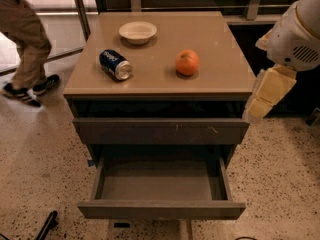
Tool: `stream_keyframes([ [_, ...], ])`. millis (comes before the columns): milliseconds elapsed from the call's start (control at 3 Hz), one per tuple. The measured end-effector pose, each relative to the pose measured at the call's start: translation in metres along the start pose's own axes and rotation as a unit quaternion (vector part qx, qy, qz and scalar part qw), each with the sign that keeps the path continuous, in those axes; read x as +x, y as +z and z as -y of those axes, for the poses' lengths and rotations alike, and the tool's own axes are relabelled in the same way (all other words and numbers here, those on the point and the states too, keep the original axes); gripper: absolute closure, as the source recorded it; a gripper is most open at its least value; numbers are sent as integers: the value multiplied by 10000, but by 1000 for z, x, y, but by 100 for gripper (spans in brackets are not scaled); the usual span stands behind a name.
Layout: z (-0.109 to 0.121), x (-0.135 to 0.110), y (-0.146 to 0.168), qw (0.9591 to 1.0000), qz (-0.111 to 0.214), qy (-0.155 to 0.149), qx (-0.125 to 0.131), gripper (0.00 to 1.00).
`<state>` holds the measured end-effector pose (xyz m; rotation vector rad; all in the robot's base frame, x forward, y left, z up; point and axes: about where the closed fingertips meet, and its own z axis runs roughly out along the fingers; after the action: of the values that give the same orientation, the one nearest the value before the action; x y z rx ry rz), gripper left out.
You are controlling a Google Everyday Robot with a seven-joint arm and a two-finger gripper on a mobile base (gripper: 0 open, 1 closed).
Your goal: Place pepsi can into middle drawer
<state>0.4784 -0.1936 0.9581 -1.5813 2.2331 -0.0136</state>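
Can [116, 64] lies sideways on desk [225, 71]; claw [267, 94] hangs at right, fully open. We advise gripping across the barrel, clear of orange [187, 62].

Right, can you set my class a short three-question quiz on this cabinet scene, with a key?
1. True or false: the pepsi can stands upright on the cabinet.
2. Which is nearest the can? A: the orange. B: the bowl. C: the tool hanging off the cabinet's right edge in the picture.
3. Fill in: the pulled-out middle drawer holds ____.

Key: 1 false, it lies on its side. 2 B. 3 nothing.
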Motion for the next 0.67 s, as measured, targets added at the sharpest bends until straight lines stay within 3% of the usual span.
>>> stream_keyframes([
  [333,26,-22,39,9982,267,532,-31,0],
  [667,46,-44,76,9963,277,805,-112,0],
])
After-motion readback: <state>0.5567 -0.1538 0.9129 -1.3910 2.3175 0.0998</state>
